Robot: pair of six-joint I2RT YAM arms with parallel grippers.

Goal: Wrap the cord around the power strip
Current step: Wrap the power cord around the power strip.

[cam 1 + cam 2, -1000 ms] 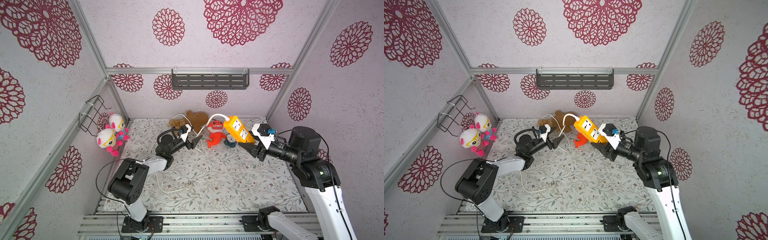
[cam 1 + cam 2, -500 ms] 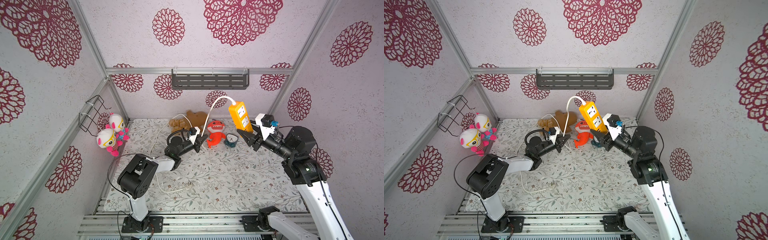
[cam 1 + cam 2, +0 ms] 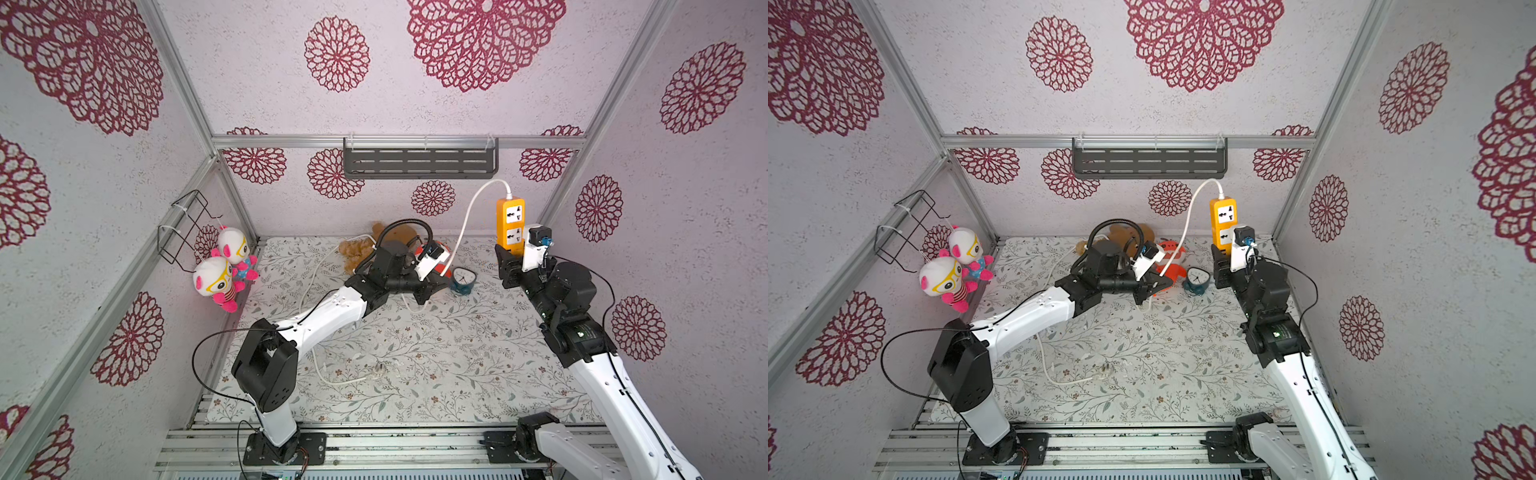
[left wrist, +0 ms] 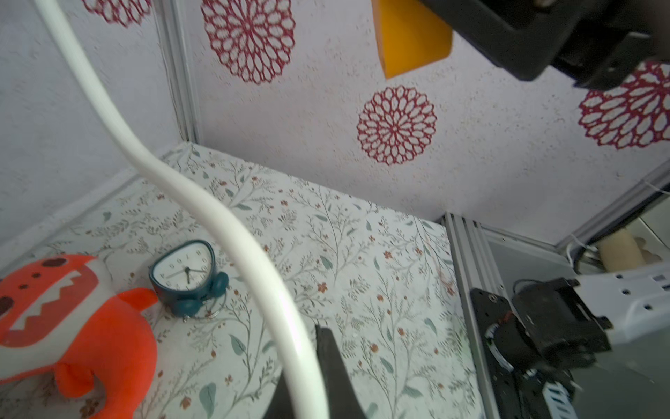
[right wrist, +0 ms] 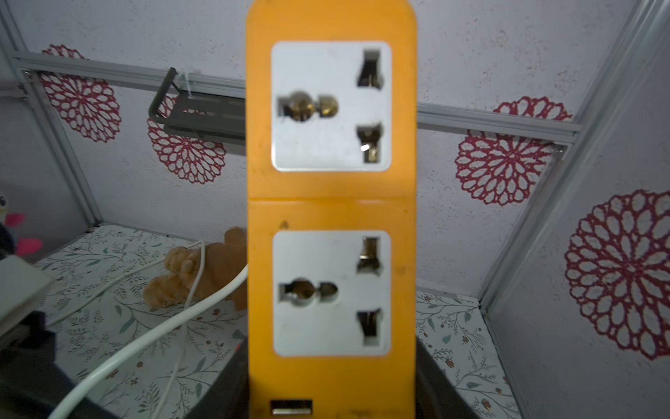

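The right end effector [image 3: 509, 254] was closed on the lower end of the strip [image 3: 510, 222], which stood upright above the surface [image 3: 415, 365], close to the back right corner. The left end effector [image 3: 429, 286] was shut narrow on the cord [image 3: 466, 226], well above the surface near the clock [image 3: 462, 279]. The left arm was stretched toward the back; the right arm bent upward. More cord lay loose under the left arm.

Pale walls [image 3: 395, 104] (red floral medallions [image 3: 336, 54]), leafy-print floor [image 3: 436, 353], grey shelf [image 3: 419, 164], 1 wire basket [image 3: 183, 204]
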